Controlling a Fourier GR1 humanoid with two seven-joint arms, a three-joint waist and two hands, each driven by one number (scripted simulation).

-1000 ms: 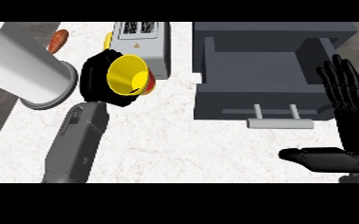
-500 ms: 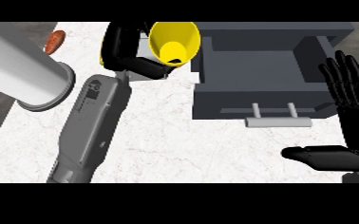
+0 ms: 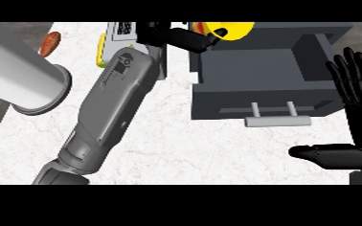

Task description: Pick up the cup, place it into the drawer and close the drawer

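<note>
Since the earlier frame the left hand (image 3: 176,37) has carried the yellow cup (image 3: 230,30) right, to the open drawer's (image 3: 265,74) back left corner. Fingers are curled around it; cup sits at the fingertips. Risk: release here clips the drawer wall and the cup tips outside. Right hand (image 3: 346,84) rests open at the right edge.
</note>
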